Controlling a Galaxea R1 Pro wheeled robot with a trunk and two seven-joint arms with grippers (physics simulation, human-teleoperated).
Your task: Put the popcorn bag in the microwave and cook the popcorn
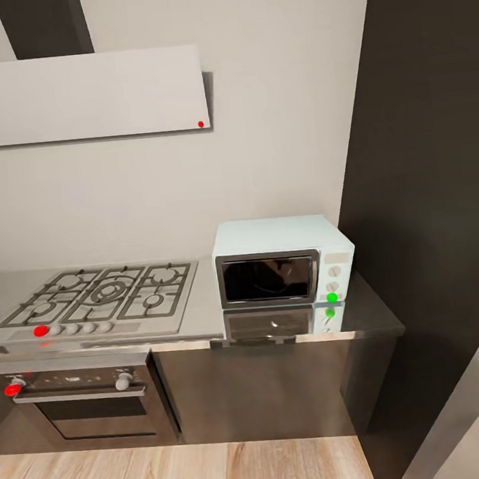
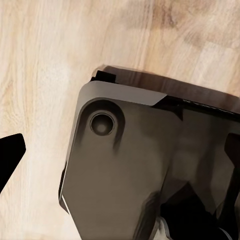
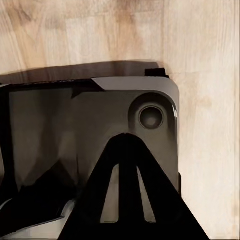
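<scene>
No legible writing anywhere. Microwave: pale blue-white box, dark glass door shut in grey frame, 2 round knobs and a green dot on its side panel; sits on glossy grey countertop, beside gas hob, oven below. Wrist views show dark robot base over wood floor; state of both grippers: cannot tell.

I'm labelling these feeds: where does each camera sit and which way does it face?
Head view: on the robot's head, facing forward and down at the microwave on the countertop; no arm visible.
Left wrist view: on the left arm, facing down at the robot's base.
Right wrist view: on the right arm, facing down likewise.
Both wrist views share the base and wooden floor.
</scene>
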